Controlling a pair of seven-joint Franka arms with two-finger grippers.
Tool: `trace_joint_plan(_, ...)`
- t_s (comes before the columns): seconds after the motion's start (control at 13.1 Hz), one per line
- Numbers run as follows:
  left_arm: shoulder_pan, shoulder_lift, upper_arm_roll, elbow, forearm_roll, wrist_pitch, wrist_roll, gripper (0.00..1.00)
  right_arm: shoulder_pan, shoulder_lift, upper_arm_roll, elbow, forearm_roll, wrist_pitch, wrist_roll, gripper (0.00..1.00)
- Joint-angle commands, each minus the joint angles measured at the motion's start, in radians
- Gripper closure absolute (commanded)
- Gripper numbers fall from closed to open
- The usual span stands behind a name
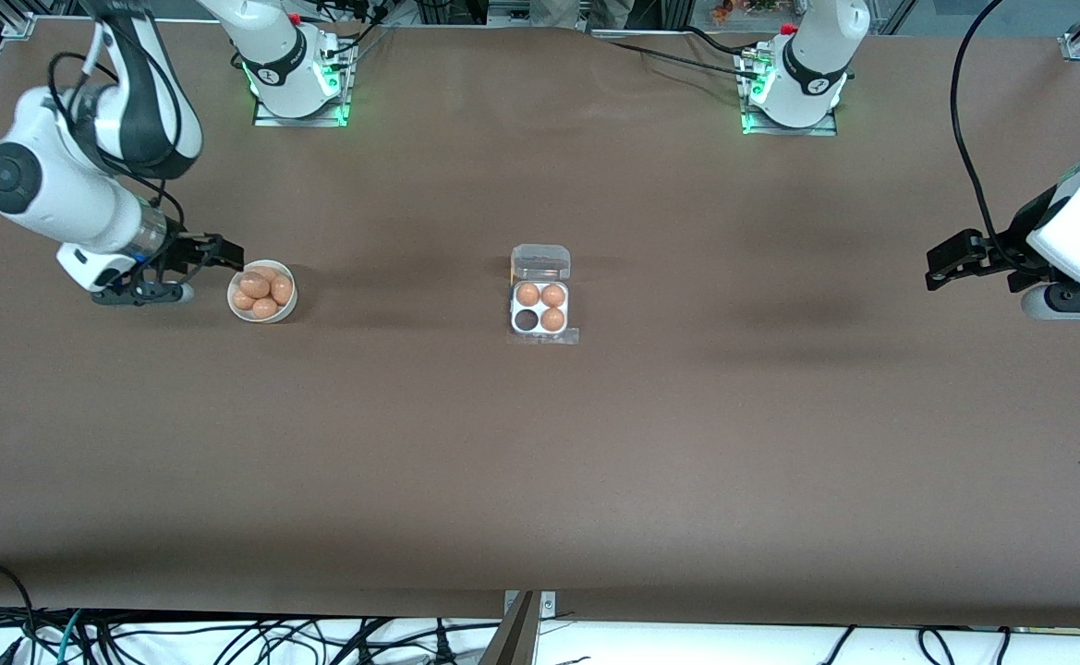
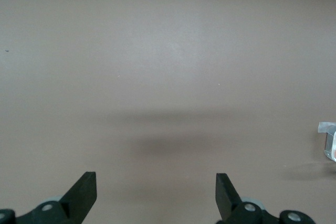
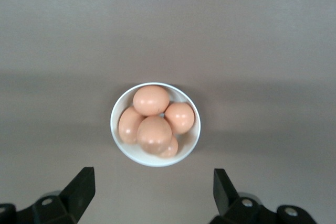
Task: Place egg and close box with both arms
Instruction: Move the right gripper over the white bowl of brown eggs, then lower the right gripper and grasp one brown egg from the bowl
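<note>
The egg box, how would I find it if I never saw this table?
Start at the middle of the brown table, about halfway between the two arms. There sits a small square clear-plastic box with its lid standing open. Unlike the round white bowl heaped with eggs near the right end effector, it has four round cells, three filled and one empty.

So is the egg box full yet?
Not yet. The egg box holds three eggs; one cell nearer the front camera is empty, and its lid is open.

No legible txt — none anywhere
</note>
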Motion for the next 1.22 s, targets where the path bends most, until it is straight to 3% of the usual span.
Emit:
trace_joint_plan(0.0, 0.004, 0.017, 0.002, 0.036, -0.021, -0.015, 0.014, 0.00, -0.009, 0.026, 0.010, -0.053, -0.006, 0.095, -0.014, 0.00)
trace_joint_plan(0.61, 0.004, 0.017, 0.002, 0.036, -0.021, -0.015, 0.017, 0.00, 0.002, 0.103, 0.011, -0.128, -0.006, 0.272, -0.013, 0.00)
trace_joint_plan(0.92, 0.005, 0.019, 0.002, 0.036, -0.021, -0.015, 0.017, 0.00, 0.002, 0.103, 0.015, -0.145, -0.006, 0.277, -0.008, 0.02)
trace_joint_plan(0.99, 0.005, 0.019, 0.002, 0.036, -0.021, -0.015, 0.017, 0.00, 0.002, 0.103, 0.015, -0.145, -0.006, 0.275, -0.005, 0.07)
trace_joint_plan(1.07, 0.005, 0.019, 0.002, 0.036, -0.021, -0.015, 0.017, 0.00, 0.002, 0.103, 0.015, -0.145, -0.006, 0.275, -0.004, 0.21)
trace_joint_plan(1.15, 0.005, 0.019, 0.002, 0.036, -0.021, -0.015, 0.017, 0.00, 0.002, 0.103, 0.015, -0.145, -0.006, 0.277, -0.004, 0.43)
